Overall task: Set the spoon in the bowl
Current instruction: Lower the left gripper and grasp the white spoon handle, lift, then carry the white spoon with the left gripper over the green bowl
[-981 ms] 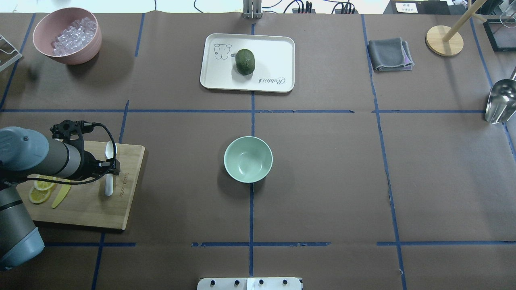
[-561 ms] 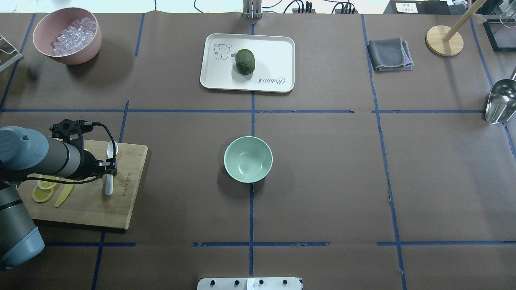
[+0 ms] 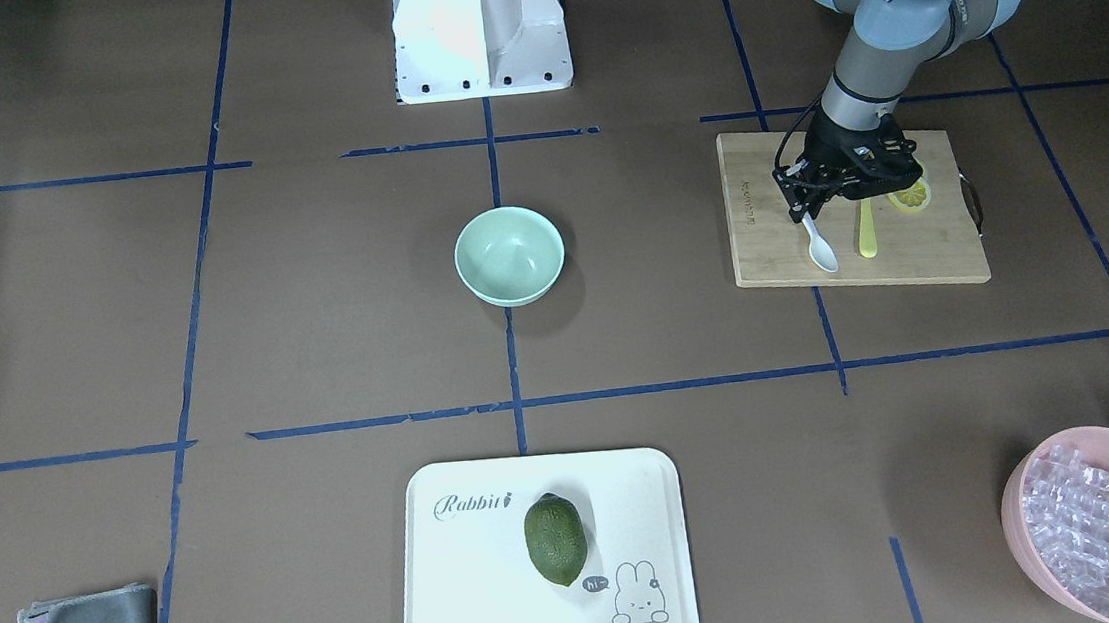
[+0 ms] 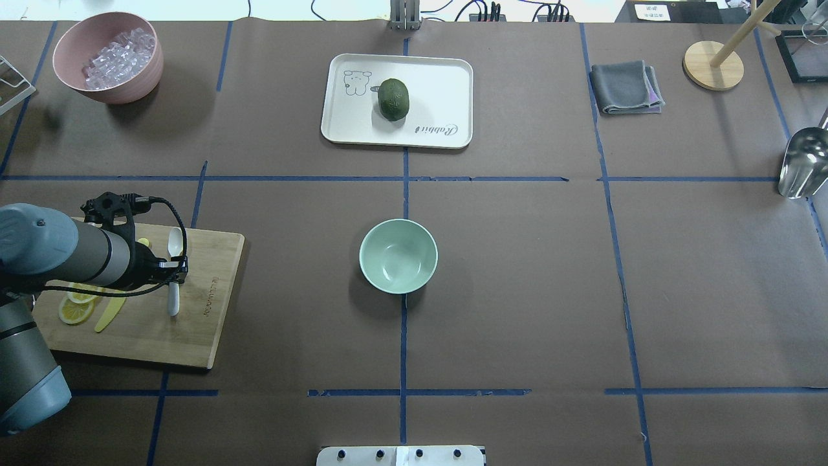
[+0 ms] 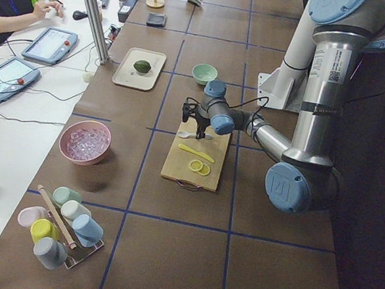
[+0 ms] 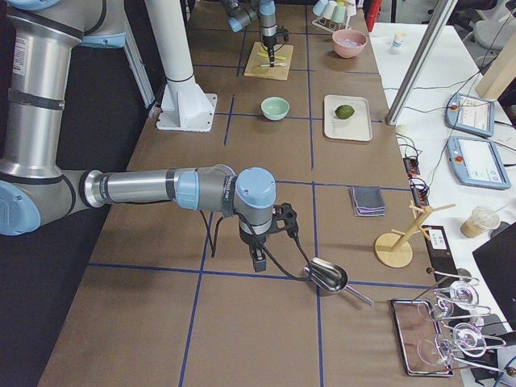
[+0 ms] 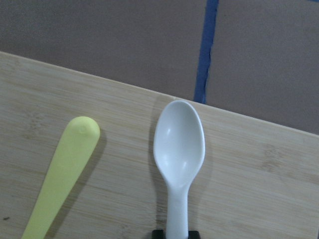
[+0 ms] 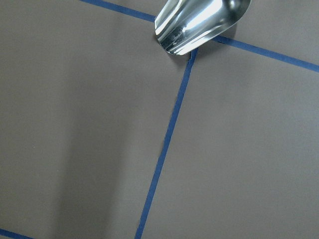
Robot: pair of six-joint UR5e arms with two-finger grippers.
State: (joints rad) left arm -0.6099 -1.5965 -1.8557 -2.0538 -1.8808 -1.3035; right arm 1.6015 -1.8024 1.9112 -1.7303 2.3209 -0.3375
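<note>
Grey left arm (image 4: 65, 252) reaches low over the board (image 4: 194, 330), jaws pinching the spoon (image 4: 174, 241).

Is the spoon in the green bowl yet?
No, the bowl is empty; the spoon is on the cutting board.

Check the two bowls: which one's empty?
The small mint-green bowl at the middle of the table is empty, its bare inside showing. The larger pink bowl at the robot's far left holds clear ice-like cubes.

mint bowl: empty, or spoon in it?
Empty. The bowl has a bare inside; the spoon lies on the cutting board.
</note>
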